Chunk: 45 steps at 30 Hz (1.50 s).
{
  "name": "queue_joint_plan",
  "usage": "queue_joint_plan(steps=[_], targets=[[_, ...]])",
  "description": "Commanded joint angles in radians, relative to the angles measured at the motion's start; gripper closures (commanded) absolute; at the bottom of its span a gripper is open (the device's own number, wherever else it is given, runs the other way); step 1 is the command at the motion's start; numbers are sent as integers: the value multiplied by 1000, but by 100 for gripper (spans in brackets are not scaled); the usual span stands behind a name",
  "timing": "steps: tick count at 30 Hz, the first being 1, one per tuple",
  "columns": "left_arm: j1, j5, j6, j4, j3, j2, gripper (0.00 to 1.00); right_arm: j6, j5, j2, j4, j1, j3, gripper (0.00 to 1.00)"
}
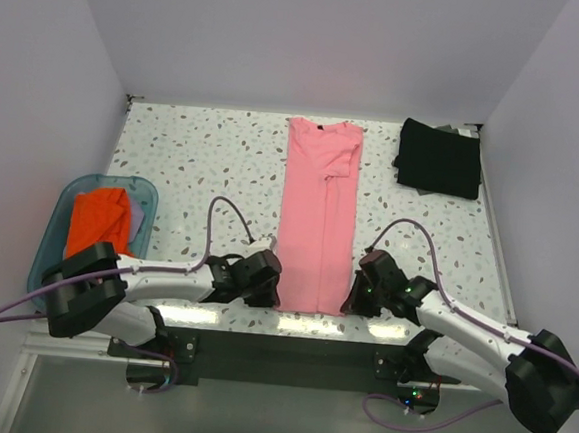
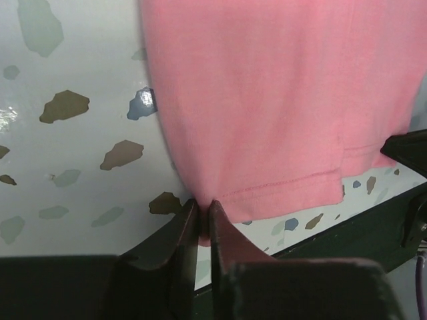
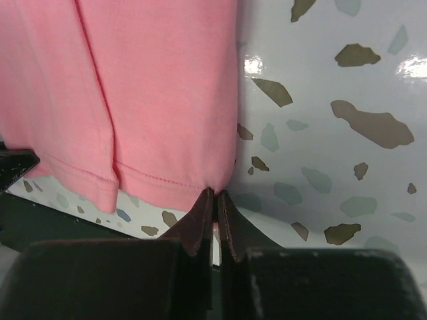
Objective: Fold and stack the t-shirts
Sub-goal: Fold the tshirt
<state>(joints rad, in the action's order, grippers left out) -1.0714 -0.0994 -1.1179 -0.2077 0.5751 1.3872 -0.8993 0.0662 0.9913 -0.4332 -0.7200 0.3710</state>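
Pinching the near hem of the salmon-pink cloth t-shirt (image 1: 314, 218), lying as a long narrow strip down the middle of the speckled counter (image 1: 204, 160), collar far, hem near. Judging the fold in hand as hem-to-collar: raising both corners together and level, carrying them far without letting the strip sag or twist, laying edge on edge before releasing. Clamping the near-left corner with the left tool (image 2: 202, 203), nearly closed over the cloth; clamping the near-right corner with the right tool (image 3: 215, 193), pressed tight. Leaving the folded black cloth t-shirt (image 1: 439, 158) lying at the far right.
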Motion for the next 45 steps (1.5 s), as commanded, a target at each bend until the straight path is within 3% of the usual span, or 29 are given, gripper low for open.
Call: queue_joint_plan(steps=[1,4,10,15,21,26,31,35,45], targets=[[-25,17,9,-102,-76,36,88,28,15,33,-51,-15,-37,100],[-54,14,1,-133,-75,21,100,30,17,-6,-101,-35,-38,100],[-163,-10,-52,-226,-55,-26,100,-24,-31,-170,-260,-142,-52,100],[-162,-104,-31,-291,28,-79,100,-12,-78,-226,-335,-148,43,100],[14,-126,90,-256,146,-45,100,60,-262,-76,-291,-147,224,100],[120,-170,184,-196,336,48,100,117,-304,177,-141,-131,379,100],[215,-184,188,-153,436,137,100,160,-365,323,-55,-64,483,100],[257,-203,182,-154,523,222,100,189,-326,411,36,49,555,100],[350,-209,193,-131,669,355,100,253,-318,609,79,174,746,100]])
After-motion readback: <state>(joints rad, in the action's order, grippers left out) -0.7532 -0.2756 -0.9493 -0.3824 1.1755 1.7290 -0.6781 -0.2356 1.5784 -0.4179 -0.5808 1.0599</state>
